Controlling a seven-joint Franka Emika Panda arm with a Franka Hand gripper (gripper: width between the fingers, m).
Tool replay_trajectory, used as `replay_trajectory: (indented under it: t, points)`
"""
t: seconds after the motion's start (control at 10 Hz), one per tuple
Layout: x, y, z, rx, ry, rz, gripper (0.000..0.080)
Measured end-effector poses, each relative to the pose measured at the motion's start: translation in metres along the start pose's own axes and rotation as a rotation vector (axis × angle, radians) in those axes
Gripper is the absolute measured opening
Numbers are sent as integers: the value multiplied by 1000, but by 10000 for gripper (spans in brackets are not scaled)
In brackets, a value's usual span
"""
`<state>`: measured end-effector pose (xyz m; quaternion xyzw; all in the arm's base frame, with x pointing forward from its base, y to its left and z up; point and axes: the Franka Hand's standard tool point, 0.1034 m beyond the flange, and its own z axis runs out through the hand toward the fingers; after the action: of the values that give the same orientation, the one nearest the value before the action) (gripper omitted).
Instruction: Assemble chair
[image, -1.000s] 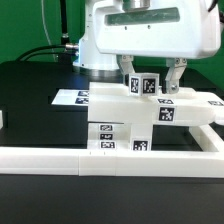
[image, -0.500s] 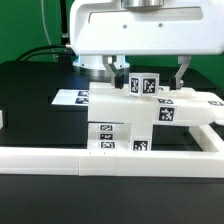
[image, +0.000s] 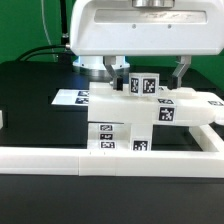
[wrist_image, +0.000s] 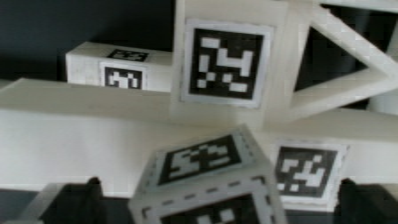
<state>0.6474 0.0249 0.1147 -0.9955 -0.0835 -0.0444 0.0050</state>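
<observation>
A black table (image: 30, 100) stands before a green wall (image: 30, 25), with a white rail (image: 60, 158) along its front edge and the marker board (image: 68, 97) flat behind. The chair (image: 135, 115) sits part-built just behind the rail. The gripper (image: 150, 82) hangs over its tagged posts, fingers spread wide, pinching nothing.

The chair (image: 122, 105), a blocky cluster of matte white parts with black-and-white tags, stands beside the white rail (image: 60, 157).
</observation>
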Motion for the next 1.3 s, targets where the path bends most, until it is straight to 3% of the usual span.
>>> replay_trajectory:
  t: [0.1, 0.4, 0.7, 0.9, 1.2, 1.3]
  points:
    - [0, 0, 0, -13, -4, -121, 649]
    - [-1, 5, 0, -12, -4, -206, 649]
    - [-1, 4, 0, -12, -4, -186, 265]
    - [-1, 4, 0, -11, -4, -175, 265]
    - [-1, 3, 1, -8, 2, 177, 265]
    - [-1, 1, 1, 5, 5, 351, 265]
